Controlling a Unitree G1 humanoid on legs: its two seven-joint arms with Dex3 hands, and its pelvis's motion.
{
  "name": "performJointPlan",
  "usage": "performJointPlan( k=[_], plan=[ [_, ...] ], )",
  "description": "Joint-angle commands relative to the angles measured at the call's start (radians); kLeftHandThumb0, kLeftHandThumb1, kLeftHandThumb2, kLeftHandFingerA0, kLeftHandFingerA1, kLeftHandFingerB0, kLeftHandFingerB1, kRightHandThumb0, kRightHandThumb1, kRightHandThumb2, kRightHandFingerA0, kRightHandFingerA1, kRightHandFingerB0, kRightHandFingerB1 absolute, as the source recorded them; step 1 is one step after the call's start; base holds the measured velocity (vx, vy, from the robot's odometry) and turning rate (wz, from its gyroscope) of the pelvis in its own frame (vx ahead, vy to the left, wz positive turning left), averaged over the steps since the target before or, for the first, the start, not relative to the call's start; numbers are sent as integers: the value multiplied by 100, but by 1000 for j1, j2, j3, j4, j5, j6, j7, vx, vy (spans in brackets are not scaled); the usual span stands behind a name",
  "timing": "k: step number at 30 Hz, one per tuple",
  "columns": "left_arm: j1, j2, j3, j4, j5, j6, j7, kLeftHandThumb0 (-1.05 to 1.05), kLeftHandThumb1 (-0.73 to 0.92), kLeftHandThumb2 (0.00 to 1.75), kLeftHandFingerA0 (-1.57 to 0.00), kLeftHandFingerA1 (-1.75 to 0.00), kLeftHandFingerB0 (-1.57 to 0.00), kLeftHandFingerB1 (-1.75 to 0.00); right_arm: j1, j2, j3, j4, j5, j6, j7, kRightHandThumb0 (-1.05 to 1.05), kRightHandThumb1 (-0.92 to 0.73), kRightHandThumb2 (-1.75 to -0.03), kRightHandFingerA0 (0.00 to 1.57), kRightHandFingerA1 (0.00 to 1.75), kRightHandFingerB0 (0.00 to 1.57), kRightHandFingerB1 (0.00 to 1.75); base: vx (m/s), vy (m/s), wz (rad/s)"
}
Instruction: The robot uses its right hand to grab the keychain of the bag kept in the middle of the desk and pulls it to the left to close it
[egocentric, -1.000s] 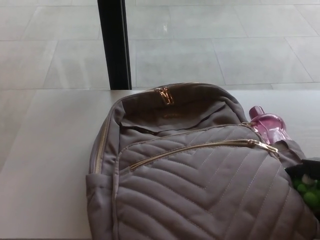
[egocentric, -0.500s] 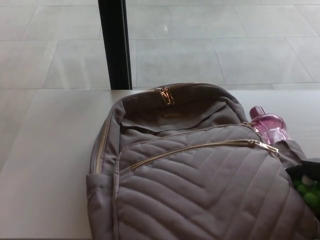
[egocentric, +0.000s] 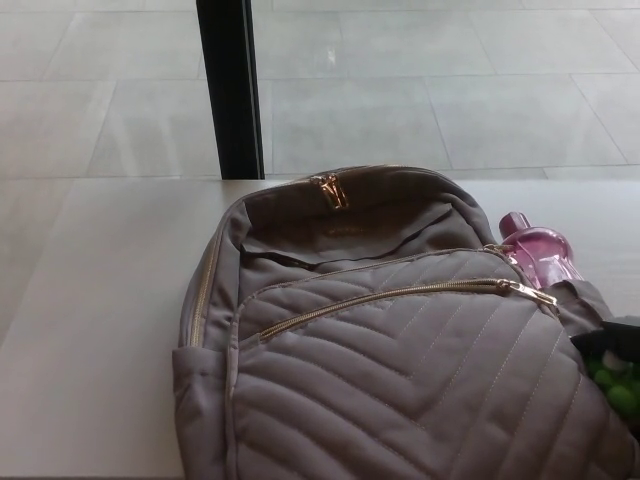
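- We find the bag (egocentric: 400, 380), a grey-brown quilted backpack, lying face-up on the pale surface (egocentric: 90, 330). It fills the middle and lower right of the head view and runs off the bottom edge.
- The keychain (egocentric: 530, 293), a gold pull, sits at the right end of the front pocket zip (egocentric: 380, 298). That zip runs as a gold line slanting down to the left across the quilted panel.
- A second gold pull (egocentric: 329, 190) hangs at the top centre of the bag, on the main compartment's zip.
- A further gold zip line (egocentric: 205, 285) runs down the bag's left side.
- A pink bottle (egocentric: 537, 252) stands out of the bag's right side, just above the keychain.
- A dark shape with green spots (egocentric: 612, 372) shows at the right edge, touching the bag's lower right side; we cannot tell what it is.
- We can make out neither hand in this view, so we cannot tell whether either is spread, pressed together or pinching anything. Nothing touches the keychain.
- Beyond the surface lies a grey tiled floor (egocentric: 450, 90), with a black upright post (egocentric: 230, 90) rising behind the bag's top left.
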Motion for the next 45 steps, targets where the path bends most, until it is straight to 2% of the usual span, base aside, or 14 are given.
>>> performJointPlan(
  k=[1,5,6,11,14,16,21,22,25,26,28,36,40,45],
  plan=[
    [-25,21,67,-83,-97,-127,-115,-65,75,63,-67,-49,-50,-39,35,123,194,26,-360,20,-174,-43,-58,-62,3,20,19,30,0,0,0],
    [-18,36,55,-122,-81,-120,-157,-71,61,98,-51,-60,-39,-50,17,138,207,43,-394,15,-230,-43,-60,-58,0,25,23,29,0,0,0],
    [-22,43,50,-117,-76,-112,-174,-68,74,63,-54,-49,-42,-33,14,139,207,42,-406,23,-237,-45,-61,-58,0,20,24,29,0,0,0],
    [-25,62,14,-109,-48,-92,-242,-69,72,62,-48,-47,-35,-32,-1,152,205,59,-417,39,-272,-39,-57,-61,0,20,28,33,0,0,0],
    [-9,59,-15,-124,-23,-93,-249,-67,69,61,-51,-50,-38,-35,-16,145,216,81,-408,30,-252,-40,-58,-80,88,108,30,44,0,0,0],
    [-1,54,-12,-127,-29,-96,-250,-70,55,95,-47,-62,-30,-49,-7,150,211,93,-393,5,-290,-23,-73,-64,93,137,46,38,0,0,0],
    [-11,41,1,-111,-49,-63,-236,-74,57,94,-50,-60,-36,-49,5,179,196,133,-381,-68,-421,-21,-73,-70,88,151,83,53,0,0,0],
    [-10,37,2,-102,-49,-69,-236,-69,68,61,-58,-52,-42,-36,11,190,201,139,-378,-88,-447,-24,-70,-70,88,157,91,66,0,0,0],
    [-8,34,-7,-87,-38,-89,-232,-69,69,61,-55,-50,-42,-36,16,200,210,145,-400,-97,-475,-27,-72,-68,89,163,89,70,0,0,0],
    [-10,31,-12,-75,-31,-102,-228,-75,57,94,-49,-59,-35,-49,14,199,210,154,-406,-107,-489,-29,-76,-62,90,160,87,69,0,0,0],
    [-11,34,-14,-67,-30,-97,-223,-70,68,61,-57,-48,-42,-36,9,204,205,173,-402,-119,-511,-30,-76,-62,90,163,84,73,0,0,0],
    [-12,51,-18,-43,-26,-92,-203,-68,69,62,-58,-51,-43,-37,-20,188,160,246,-377,-204,-624,-18,-70,-86,85,172,73,132,0,0,0],
    [-14,56,-24,-20,-21,-101,-205,-70,56,95,-49,-61,-34,-50,-22,205,131,249,-297,-220,-580,-10,-66,-94,92,175,66,143,0,0,0],
    [-12,60,-41,-10,-8,-97,-202,-68,70,61,-55,-47,-42,-37,-106,277,73,222,-32,-164,-396,-16,-85,-69,94,175,69,147,0,0,0]
  ],
)
